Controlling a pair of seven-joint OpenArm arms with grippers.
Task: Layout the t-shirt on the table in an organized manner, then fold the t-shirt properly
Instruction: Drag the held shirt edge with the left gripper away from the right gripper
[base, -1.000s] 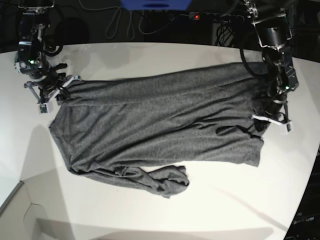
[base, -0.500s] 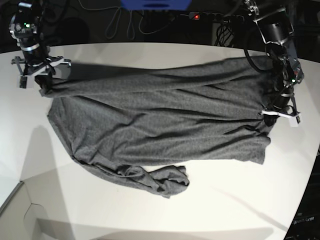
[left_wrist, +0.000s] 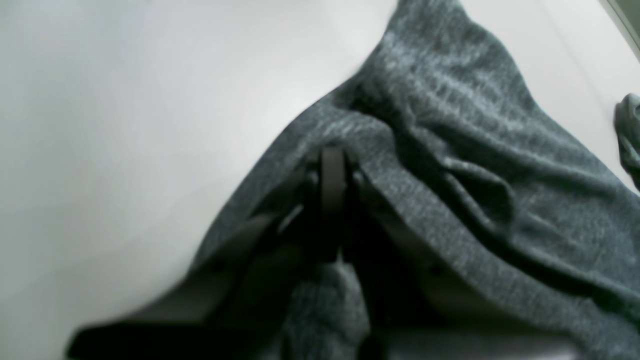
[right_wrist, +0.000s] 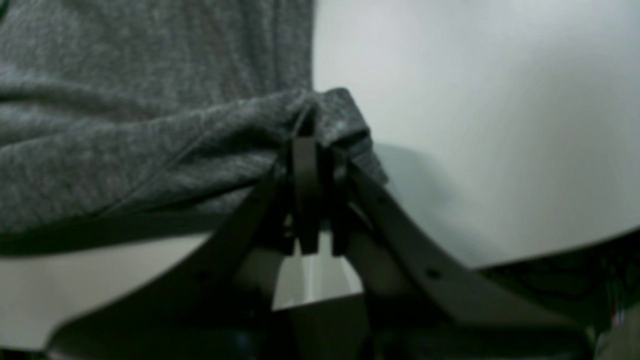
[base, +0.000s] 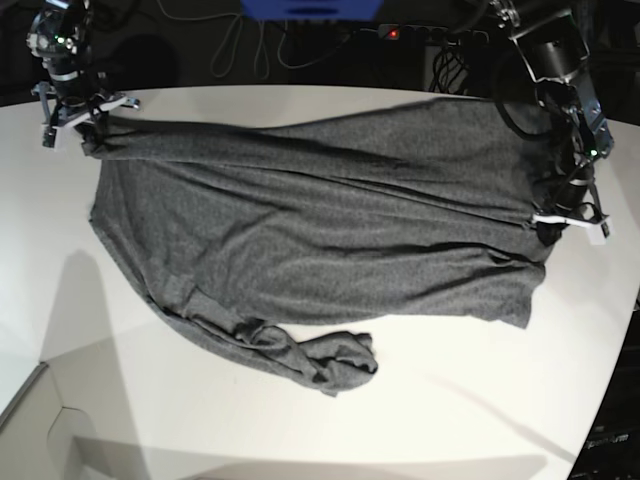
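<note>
The dark grey t-shirt (base: 320, 230) lies spread across the white table (base: 450, 400), stretched between both arms. My right gripper (base: 88, 122) at the far left corner is shut on a bunched corner of the t-shirt (right_wrist: 320, 117), lifted a little off the table (right_wrist: 475, 100). My left gripper (base: 560, 225) at the right side is shut on the shirt's right edge, and cloth wraps around its fingers (left_wrist: 332, 175) in the left wrist view. A crumpled sleeve (base: 325, 362) lies bunched at the shirt's near edge. The t-shirt (left_wrist: 500, 165) falls in folds from the left grip.
Cables and a blue box (base: 310, 10) sit in the dark behind the table's far edge. A power strip with a red light (base: 395, 33) lies there too. The table's curved edge (base: 600, 400) runs close by the left arm on the right.
Both grippers have pulled the shirt farther back and outward. The right gripper moved up toward the far left corner, the left gripper shifted right, and the cloth between them is drawn wider.
</note>
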